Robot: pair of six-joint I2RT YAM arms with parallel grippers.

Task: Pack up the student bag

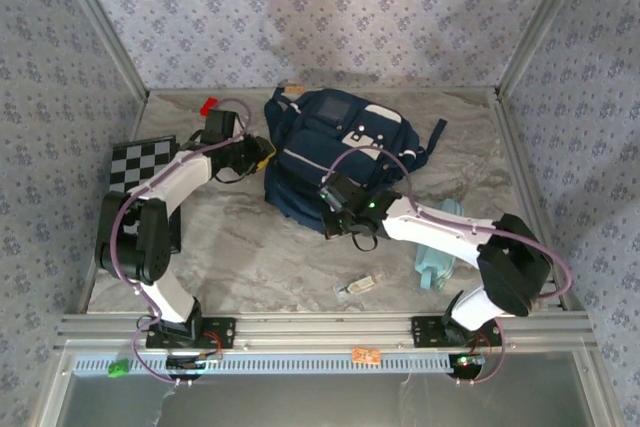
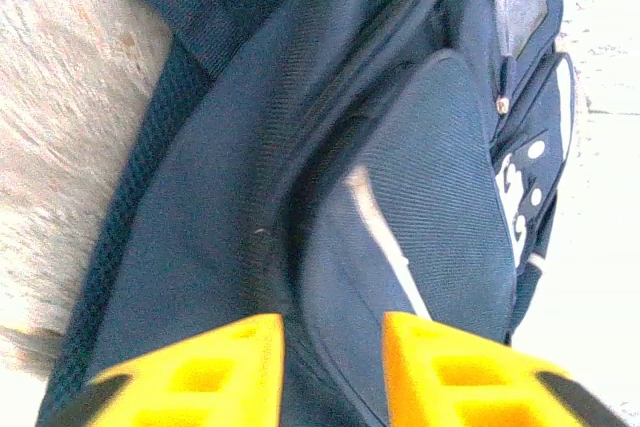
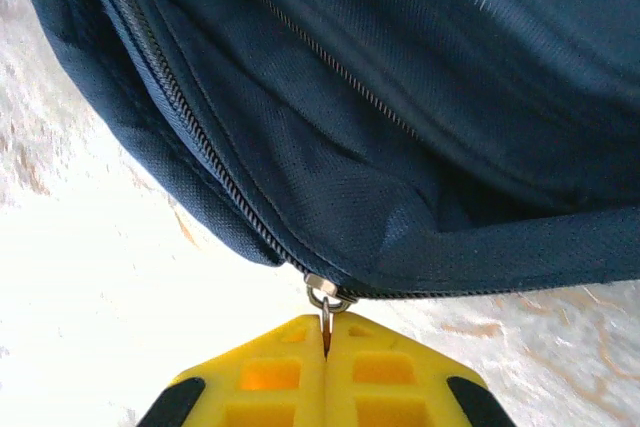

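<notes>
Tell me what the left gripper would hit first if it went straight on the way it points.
The student bag. The left gripper points right at its navy fabric, jaws apart, so it would likely press into the pocket seam almost at once.

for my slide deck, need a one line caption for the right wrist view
Right end effector shut on the zipper pull at the edge of the navy student bag, over the marbled table
</notes>
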